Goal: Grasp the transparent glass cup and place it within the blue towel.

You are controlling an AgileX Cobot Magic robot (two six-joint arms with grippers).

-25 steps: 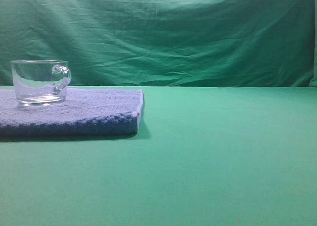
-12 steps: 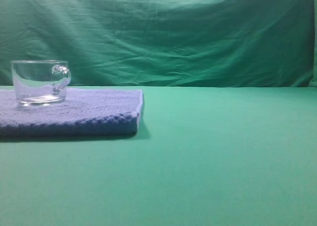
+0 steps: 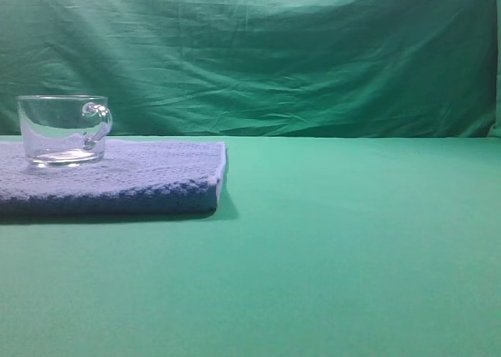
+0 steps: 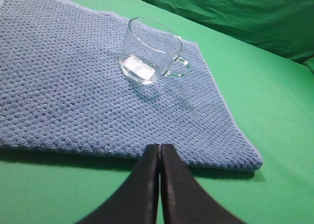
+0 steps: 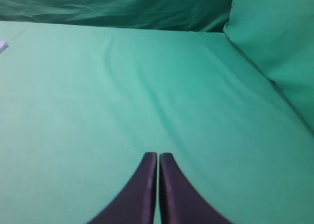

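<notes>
Left gripper (image 4: 159, 153): black tapered jaws pressed together, nothing held, hovering just off near edge of blue towel (image 4: 73, 86). Right gripper (image 5: 158, 160): jaws likewise closed tight, empty, over bare green cloth table (image 3: 352, 239). Wrinkled green backdrop (image 3: 274, 52) behind. Towel: thick, flat, folded rectangle, knobbly weave. Transparent glass cup (image 3: 61, 130): upright on towel, short, wide, straight-sided, thick base, small loop handle facing towel's right edge.

Soft even light, slight blur, faint shadow beside towel (image 3: 117, 181).
</notes>
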